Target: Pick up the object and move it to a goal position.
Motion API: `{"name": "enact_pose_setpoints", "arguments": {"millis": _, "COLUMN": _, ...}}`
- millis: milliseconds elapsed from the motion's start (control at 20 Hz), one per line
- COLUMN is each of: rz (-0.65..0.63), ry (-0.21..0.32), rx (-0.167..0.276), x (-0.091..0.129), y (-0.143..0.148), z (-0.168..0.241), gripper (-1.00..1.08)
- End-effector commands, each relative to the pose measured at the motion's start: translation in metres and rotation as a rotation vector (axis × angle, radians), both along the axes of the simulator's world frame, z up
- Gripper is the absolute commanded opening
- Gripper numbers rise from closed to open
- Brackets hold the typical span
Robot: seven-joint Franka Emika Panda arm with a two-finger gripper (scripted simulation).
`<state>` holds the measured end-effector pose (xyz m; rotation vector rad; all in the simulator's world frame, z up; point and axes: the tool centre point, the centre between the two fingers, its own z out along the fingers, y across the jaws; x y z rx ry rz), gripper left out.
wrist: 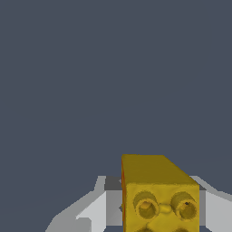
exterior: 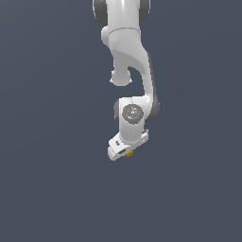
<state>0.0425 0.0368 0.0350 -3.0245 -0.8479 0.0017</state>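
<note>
The mustard-yellow block (exterior: 129, 153) shows as a tiny speck under the white gripper (exterior: 124, 152) at the end of the arm in the exterior view. In the wrist view the block (wrist: 158, 195) fills the space between the grey-white fingers (wrist: 97, 210), with two round studs on its near face. The gripper is shut on the block and holds it in mid-air against the plain dark background. No goal marker shows in either view.
The white arm (exterior: 132, 61) comes down from the top middle of the exterior view. Around it there is only a flat dark grey-blue background.
</note>
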Motion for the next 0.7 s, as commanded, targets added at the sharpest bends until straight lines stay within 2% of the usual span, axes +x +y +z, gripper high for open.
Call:
{"name": "enact_pose_setpoints", "arguments": {"millis": 0, "rz": -0.001, "ry": -0.001, "rx": 0.0, "x": -0.006, "y": -0.011, "z": 0.008, "gripper": -1.0}}
{"name": "enact_pose_setpoints", "arguments": {"millis": 300, "rz": -0.001, "ry": -0.001, "rx": -0.001, "x": -0.031, "y": -0.051, "z": 0.035, "gripper": -1.0}}
{"name": "enact_pose_setpoints", "arguments": {"millis": 650, "rz": -0.001, "ry": -0.001, "rx": -0.001, "x": -0.071, "y": -0.116, "z": 0.08, "gripper": -1.0}}
